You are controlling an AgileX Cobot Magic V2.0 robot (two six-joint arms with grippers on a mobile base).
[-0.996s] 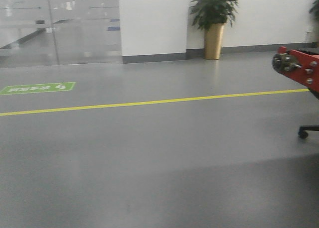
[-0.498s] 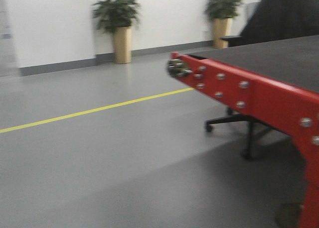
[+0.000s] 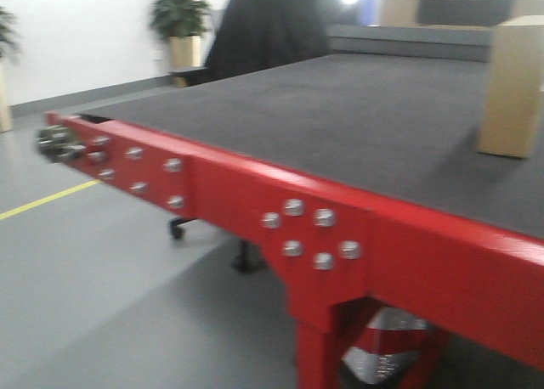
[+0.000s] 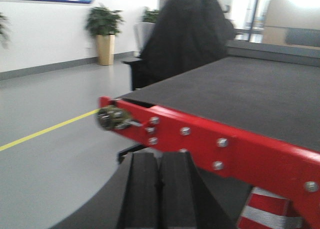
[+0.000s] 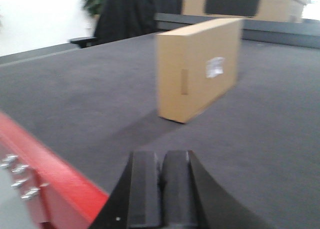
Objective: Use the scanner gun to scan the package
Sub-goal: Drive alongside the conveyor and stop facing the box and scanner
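Package [image 5: 197, 69]: stands upright on the dark belt [image 3: 340, 109], well in from the red rail [image 3: 255, 202]. Its white label and short slit face the right wrist camera. In the front view it sits at the far right edge.
Scanner: not seen in any view; position unknown.
Left gripper [image 4: 159, 161]: pads pressed together, holding nothing. It sits low, about level with the rail and outside the table.
Right gripper [image 5: 161, 156]: pads pressed together, empty, over the belt and pointed at the package, with clear belt between them.
Views: all three are smeared and soft.
Risk 1: the scanner is out of view. Until the scanner is found, any reach toward the package is wasted, and blind searching could sweep the belt.
Risk 2: rail strike. The left arm is only a little above belt height, so closing in without lifting it would likely drive the gripper into the rail or its bolts.
Risk 3: toppling. The package is tall and thin on a narrow base, and a nudge from the closed right gripper would probably tip it, perhaps label down.
Risk 4: wrong box. The bigger boxes [image 5: 235, 6] with dark panels stand behind the package and could be taken for it.
Risk 5: closed pads. Both grippers must spread before taking the scanner handle, or they will push it away.
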